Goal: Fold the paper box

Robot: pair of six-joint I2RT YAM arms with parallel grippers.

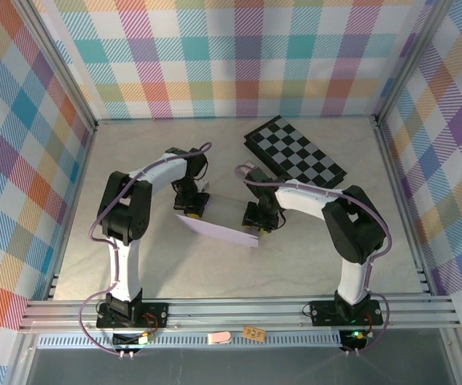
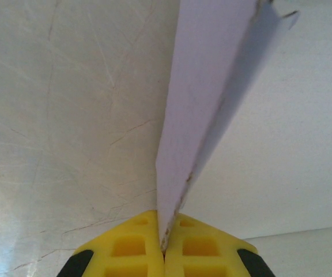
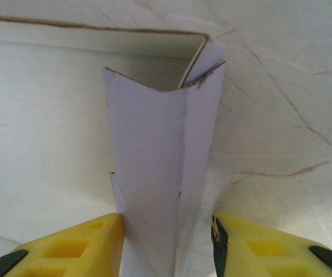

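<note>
The paper box (image 1: 224, 227) lies near the middle of the worktop (image 1: 175, 273). It is a pale lavender sheet, partly folded. Its long axis runs across the worktop from left to right, with the right end slanting a little toward the near edge. The left gripper (image 2: 163, 245) is clamped tight on the box's left end, its yellow pads (image 2: 128, 248) pressed together with the thin cardboard pinched between them. The right gripper (image 3: 167, 242) stands partly open astride a folded upright flap at the box's right end. One yellow finger (image 3: 91, 245) touches the flap and the other stands just clear of it. A black-and-white checkerboard (image 1: 295, 152) lies toward the far right corner, apart from the box.
</note>
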